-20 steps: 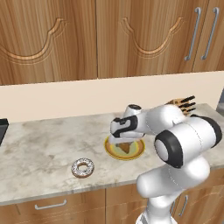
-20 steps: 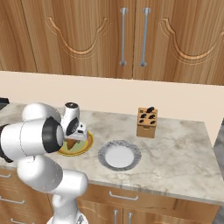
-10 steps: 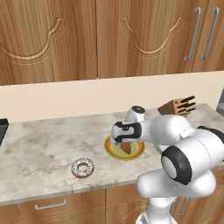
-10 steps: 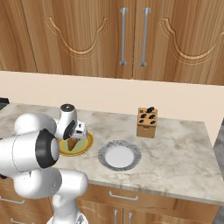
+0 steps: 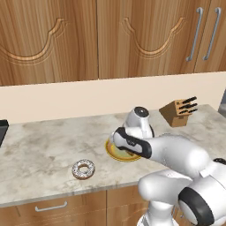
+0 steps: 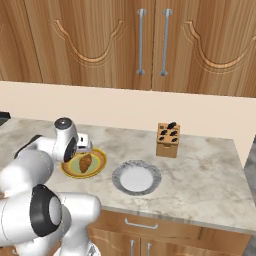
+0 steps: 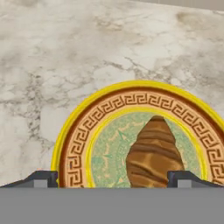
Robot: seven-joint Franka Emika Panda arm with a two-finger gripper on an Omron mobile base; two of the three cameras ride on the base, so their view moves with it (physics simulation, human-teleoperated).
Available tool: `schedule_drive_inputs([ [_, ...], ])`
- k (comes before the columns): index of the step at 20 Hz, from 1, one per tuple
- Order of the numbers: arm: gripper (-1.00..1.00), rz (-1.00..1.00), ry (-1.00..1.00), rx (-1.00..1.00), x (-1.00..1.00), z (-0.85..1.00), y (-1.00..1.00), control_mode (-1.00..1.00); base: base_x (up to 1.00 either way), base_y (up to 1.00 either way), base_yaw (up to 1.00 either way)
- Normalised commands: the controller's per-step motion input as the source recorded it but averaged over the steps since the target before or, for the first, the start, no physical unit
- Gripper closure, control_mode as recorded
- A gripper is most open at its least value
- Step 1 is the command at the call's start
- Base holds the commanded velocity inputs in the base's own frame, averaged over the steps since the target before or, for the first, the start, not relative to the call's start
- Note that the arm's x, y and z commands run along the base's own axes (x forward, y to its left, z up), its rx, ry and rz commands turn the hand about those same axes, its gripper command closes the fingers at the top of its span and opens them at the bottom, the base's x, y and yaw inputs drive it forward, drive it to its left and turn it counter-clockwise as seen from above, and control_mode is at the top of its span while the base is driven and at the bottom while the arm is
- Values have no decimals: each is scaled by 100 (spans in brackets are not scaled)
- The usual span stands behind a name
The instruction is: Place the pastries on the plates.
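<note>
A brown croissant [image 7: 153, 155] lies on the yellow-rimmed plate with the green centre [image 7: 78, 127], free of any grip. My gripper [image 7: 113, 179] hovers just above it, open, its two dark tips wide apart on either side of the pastry. From the right base the croissant [image 6: 85, 163] rests on that plate [image 6: 70, 171] under my gripper [image 6: 84, 150]. The iced ring doughnut [image 5: 83, 169] sits on the counter, left of the yellow plate [image 5: 115, 154]. The white plate with a grey rim [image 6: 133, 177] stands bare to the right.
A wooden knife block [image 6: 167, 140] stands at the back right of the marble counter [image 5: 39, 150]. Wooden wall cabinets hang above, and the counter's front edge runs close to the doughnut.
The jaws are spread wide above the croissant, which is still on the yellow plate. The arm's elbow has swung lower and closer to the base.
</note>
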Motion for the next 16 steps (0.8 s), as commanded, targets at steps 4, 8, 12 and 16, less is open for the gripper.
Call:
schedule_drive_inputs([
  [4, -100, 7, 22, 1, -52, 59, 64, -100, 0, 0, 0],
  [8, -100, 1, 8, 0, -80, 29, 52, -100, 0, 0, 0],
  [12, -100, 0, -3, -2, -83, -2, 32, -100, 0, 0, 0],
  [16, -100, 0, 5, 0, -46, -9, 41, -100, 0, 0, 0],
])
